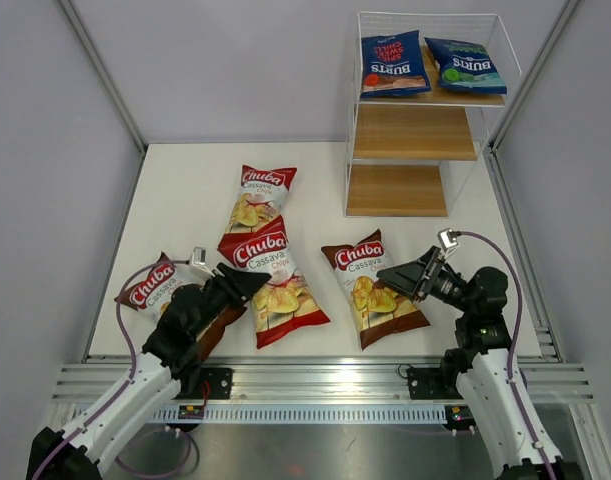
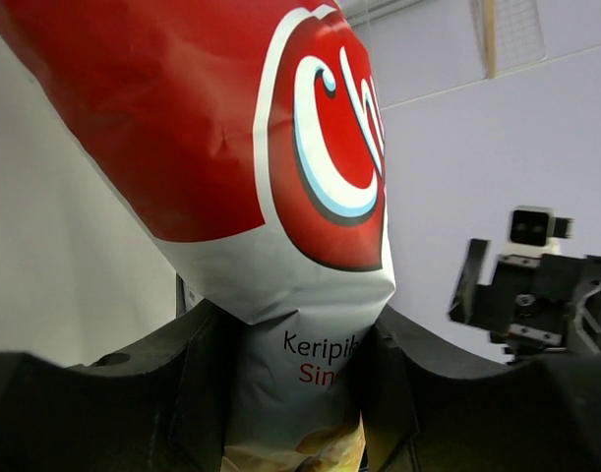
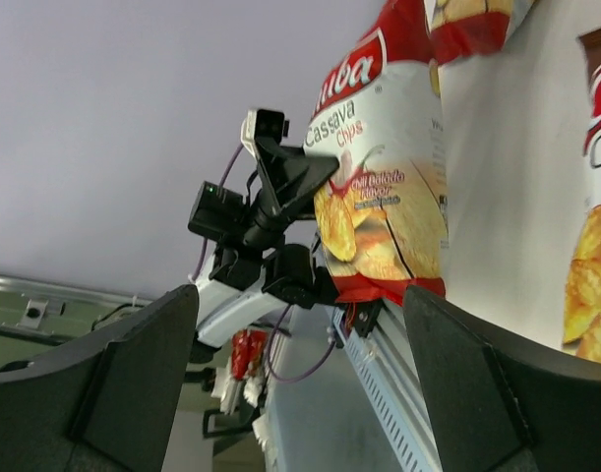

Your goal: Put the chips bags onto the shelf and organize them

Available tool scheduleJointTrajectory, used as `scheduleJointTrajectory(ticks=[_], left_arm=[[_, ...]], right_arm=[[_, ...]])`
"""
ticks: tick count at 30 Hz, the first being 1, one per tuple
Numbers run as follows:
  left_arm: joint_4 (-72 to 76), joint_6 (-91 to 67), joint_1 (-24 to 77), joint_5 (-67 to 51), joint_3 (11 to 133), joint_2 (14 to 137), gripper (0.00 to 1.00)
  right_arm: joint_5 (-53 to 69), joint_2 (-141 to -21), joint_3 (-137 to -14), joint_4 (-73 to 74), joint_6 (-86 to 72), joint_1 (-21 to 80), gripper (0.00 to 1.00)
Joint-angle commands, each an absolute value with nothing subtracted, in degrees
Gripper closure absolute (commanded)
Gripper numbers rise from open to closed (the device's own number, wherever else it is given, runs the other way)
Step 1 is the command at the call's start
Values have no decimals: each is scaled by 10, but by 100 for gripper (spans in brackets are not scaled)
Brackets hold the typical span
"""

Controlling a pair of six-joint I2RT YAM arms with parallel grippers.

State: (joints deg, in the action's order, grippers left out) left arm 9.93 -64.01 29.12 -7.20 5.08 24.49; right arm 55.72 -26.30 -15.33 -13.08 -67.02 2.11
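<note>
1. Your left gripper [image 1: 247, 283] is clamped on the left edge of the red-and-white Chuba bag [image 1: 277, 285]. In your left wrist view the fingers [image 2: 182, 383] pinch the bag's white part just below the red logo, and the foil is creased between them.
2. That gripped bag is near the front of the table [image 1: 185, 190], a little left of centre. Its top end meets the bottom of the second red-and-white Chuba bag [image 1: 261, 197], which lies flat farther back. You cannot tell from these views whether the gripped bag is clear of the table surface.
3. Your right gripper [image 1: 393, 274] has its jaws spread wide and holds nothing. It hangs at the upper right edge of the brown Chuba bag [image 1: 370, 295], which lies flat at front centre-right. The fingertips do not touch that bag.
4. The fourth Chuba bag [image 1: 153, 285] lies at the front left, partly hidden under your left arm.
5. The shelf [image 1: 415, 132] stands at the far right of the table. Two Burts bags sit side by side on its top tier: the red-marked Burts bag [image 1: 394, 64] on the left and the green-marked Burts bag [image 1: 466, 65] on the right.
</note>
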Motion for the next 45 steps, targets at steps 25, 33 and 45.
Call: scheduleJointTrajectory(ticks=[25, 33, 45], left_arm=[[340, -745, 423, 166, 250, 319, 51], [381, -722, 486, 179, 269, 366, 52], [456, -701, 574, 228, 242, 408, 53]], right_arm=[[197, -514, -228, -493, -597, 456, 1], [168, -534, -258, -484, -590, 469, 1], [113, -501, -237, -492, -593, 468, 2]])
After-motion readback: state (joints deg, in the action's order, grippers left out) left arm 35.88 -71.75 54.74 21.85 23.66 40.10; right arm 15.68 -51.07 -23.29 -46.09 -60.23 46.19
